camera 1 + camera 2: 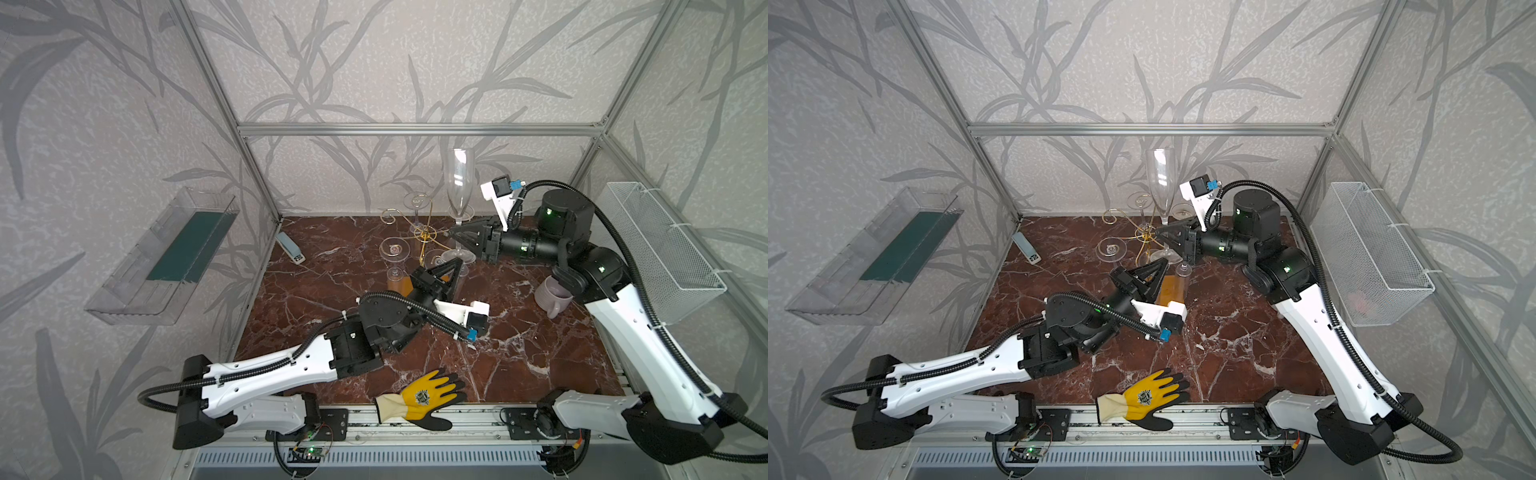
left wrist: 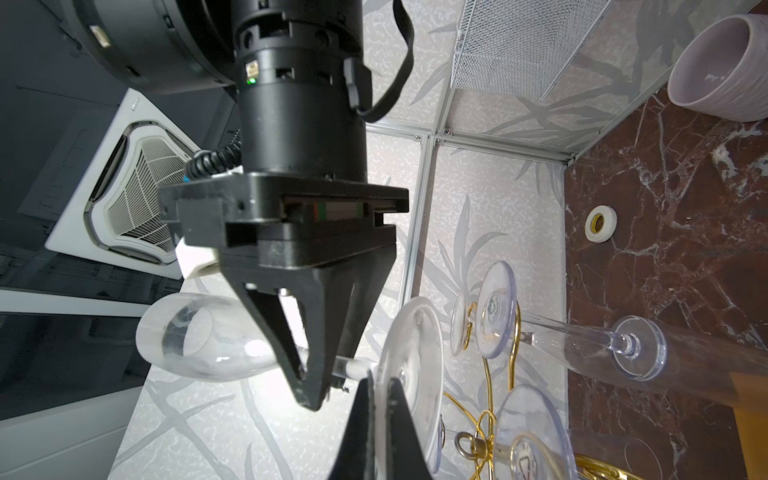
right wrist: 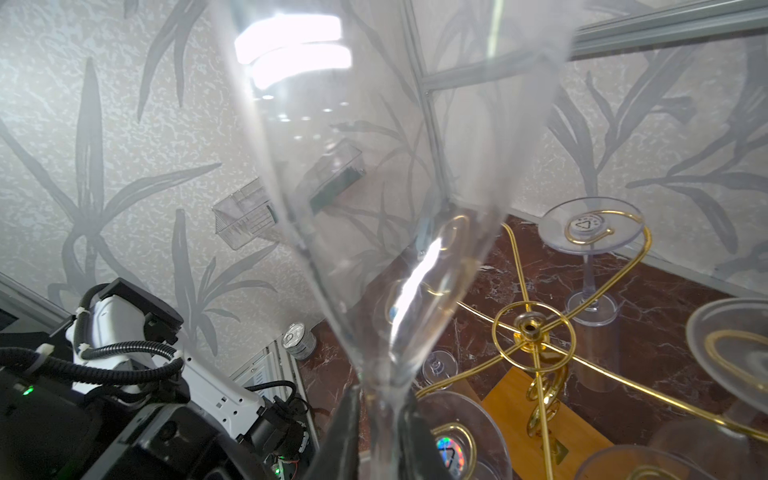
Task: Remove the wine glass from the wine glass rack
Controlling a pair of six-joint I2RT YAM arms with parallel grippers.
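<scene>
Apparent handover step: wine glass (image 1: 459,178) upright just beside the wine glass rack (image 1: 424,237); left tool (image 1: 456,264) pinches its foot, right tool (image 1: 453,233) clamps its stem; next, probably, left releases, right lifts clear

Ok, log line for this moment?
right claw: shut on wine glass stem | left claw: shut on its foot | glass: upright beside rack

Beyond the right gripper (image 3: 379,419) the glass (image 3: 386,187) rim is cut off; the left gripper (image 1: 457,266) seemingly hides most of the rack's base (image 1: 399,285).
</scene>
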